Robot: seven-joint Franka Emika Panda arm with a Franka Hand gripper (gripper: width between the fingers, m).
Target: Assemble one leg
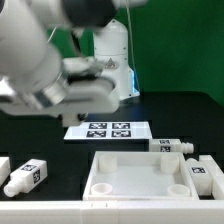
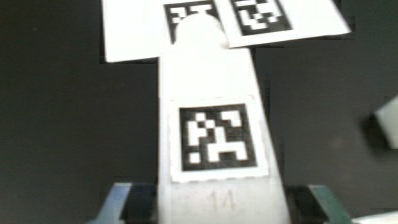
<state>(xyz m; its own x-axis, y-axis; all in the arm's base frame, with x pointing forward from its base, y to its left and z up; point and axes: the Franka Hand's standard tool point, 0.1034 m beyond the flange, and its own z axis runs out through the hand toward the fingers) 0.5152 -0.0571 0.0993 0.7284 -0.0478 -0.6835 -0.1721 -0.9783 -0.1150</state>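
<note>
In the wrist view my gripper (image 2: 222, 206) is shut on a white leg (image 2: 217, 100). The fingers (image 2: 128, 202) press its two sides near one end. The leg carries a black-and-white tag and its far end reaches over the marker board (image 2: 143, 30). In the exterior view the arm (image 1: 50, 70) fills the upper left, with the gripper and the end of the held leg blurred below it. A loose leg (image 1: 27, 176) lies at the exterior view's left. Another leg (image 1: 172, 146) lies at the right, behind the white tray-like piece (image 1: 135, 172).
The marker board (image 1: 110, 129) lies mid-table. One more leg lies at the tray-like piece's right edge, and the end of a white frame at the far left. A white object (image 2: 384, 118) shows at the wrist view's edge.
</note>
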